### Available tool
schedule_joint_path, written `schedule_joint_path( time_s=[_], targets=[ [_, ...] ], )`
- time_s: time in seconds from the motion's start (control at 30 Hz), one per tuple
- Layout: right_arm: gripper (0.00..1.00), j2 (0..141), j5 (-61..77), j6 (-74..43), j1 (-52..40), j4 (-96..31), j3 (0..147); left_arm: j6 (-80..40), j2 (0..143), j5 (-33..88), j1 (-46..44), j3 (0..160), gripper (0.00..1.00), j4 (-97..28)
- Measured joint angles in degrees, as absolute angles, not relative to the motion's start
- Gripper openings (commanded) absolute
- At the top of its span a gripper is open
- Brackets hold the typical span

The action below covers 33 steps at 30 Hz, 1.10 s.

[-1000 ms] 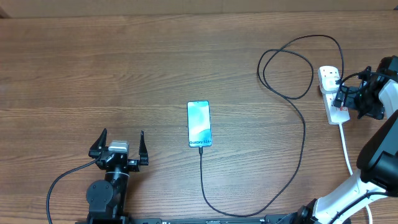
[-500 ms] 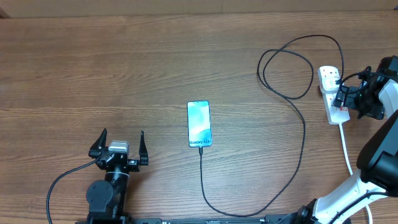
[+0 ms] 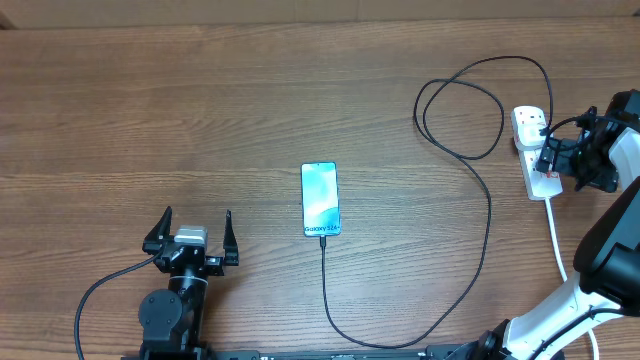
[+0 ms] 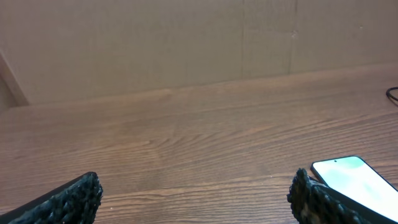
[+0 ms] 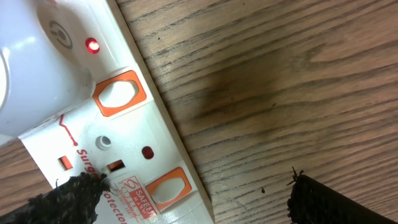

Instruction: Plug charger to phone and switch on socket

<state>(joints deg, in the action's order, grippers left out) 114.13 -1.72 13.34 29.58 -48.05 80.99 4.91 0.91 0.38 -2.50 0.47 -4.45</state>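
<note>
While left hand [image 3: 197,226] & right hand [image 3: 549,156] gape, slim rect. phone [image 3: 320,198] lies on woodgrain table [image 3: 200,100].

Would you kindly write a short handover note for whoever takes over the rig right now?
Left gripper: jaws open, empty, resting left of the phone.
Right gripper: jaws open, empty, hovering over the socket.
Charger: tip appears seated in the phone's near end; the cable loops right to the socket.
Done: charger looks plugged in; a red light glows beside one orange switch, so the socket appears on.
Left: probably only to confirm charging and withdraw the arms.
</note>
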Motion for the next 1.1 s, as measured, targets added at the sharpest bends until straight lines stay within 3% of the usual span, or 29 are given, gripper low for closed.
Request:
schedule_joint_path(
  time_s=[0.5,1.1],
  targets=[
    [1.00,112.73,-2.24,13.37,28.69,-48.27,80.73,4.91,0.91,0.38,-2.50,0.47,0.99,-4.45],
    [1.00,83.50,-2.37,13.54,15.44,-48.31,80.40,4.91,0.91,0.38,-2.50,0.47,1.00,-4.45]
  ],
)
